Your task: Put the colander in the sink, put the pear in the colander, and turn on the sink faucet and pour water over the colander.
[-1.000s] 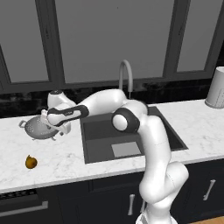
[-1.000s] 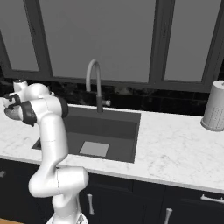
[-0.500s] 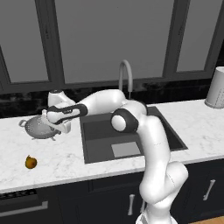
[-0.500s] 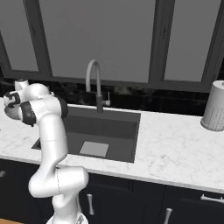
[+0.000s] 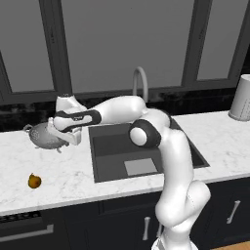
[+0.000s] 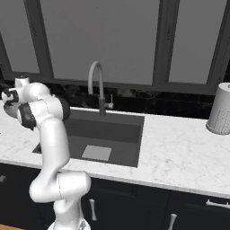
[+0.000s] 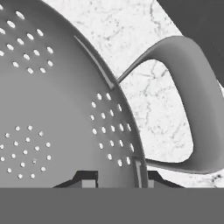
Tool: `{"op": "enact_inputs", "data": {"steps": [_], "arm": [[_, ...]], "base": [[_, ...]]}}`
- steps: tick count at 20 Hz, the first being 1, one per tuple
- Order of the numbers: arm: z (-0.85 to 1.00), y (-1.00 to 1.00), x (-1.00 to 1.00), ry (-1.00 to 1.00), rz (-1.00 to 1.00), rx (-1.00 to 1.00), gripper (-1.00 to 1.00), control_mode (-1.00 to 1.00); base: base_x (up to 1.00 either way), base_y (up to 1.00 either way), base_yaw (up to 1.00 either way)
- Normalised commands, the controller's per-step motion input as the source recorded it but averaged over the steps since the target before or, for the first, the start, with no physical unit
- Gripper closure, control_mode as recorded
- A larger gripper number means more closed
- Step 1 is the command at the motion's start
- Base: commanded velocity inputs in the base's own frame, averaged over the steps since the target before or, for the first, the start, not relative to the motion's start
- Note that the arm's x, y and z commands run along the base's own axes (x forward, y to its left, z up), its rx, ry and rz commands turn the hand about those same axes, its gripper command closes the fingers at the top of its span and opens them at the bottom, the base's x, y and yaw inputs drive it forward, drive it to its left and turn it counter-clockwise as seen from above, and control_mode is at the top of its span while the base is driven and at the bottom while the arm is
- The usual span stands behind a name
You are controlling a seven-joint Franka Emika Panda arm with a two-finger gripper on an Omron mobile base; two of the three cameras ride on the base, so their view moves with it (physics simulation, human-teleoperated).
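On the counter (image 5: 73, 176) left of the sink (image 5: 141, 151), I have the gripper (image 5: 73, 138) down at the colander (image 5: 45, 135), at the side of the bowl nearest the basin. From the hand view the two fingertips (image 7: 89, 178) straddle the colander (image 7: 57, 109) rim, one inside the perforated wall and one outside, and the jaws are drawn together, clamped on that rim just beside one loop handle (image 7: 192, 100). The colander sits toward the back edge of the counter, its far handle pointing away from the sink. I cannot tell whether its feet touch the marble.

The pear (image 5: 34, 181) lies near the front edge of the counter, well apart from the colander and left of the sink. The faucet (image 5: 140, 83) rises behind the sink's back edge; in the right base view I see the faucet (image 6: 96, 87) arching over the sink (image 6: 103, 139). A pale canister (image 6: 220, 109) stands at the far right of the counter, toward the back.
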Motion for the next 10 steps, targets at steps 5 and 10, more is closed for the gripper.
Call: {"op": "enact_inputs", "data": {"steps": [5, 10], "arm": [[0.53, -0.32, -0.57, 0.0, 0.0, 0.01, 1.0, -1.0], [0.4, -0.34, -0.71, 0.0, 0.0, 0.0, 1.0, -1.0]], "base": [[0.0, 0.0, 0.0], [0.0, 0.0, 0.0]]}}
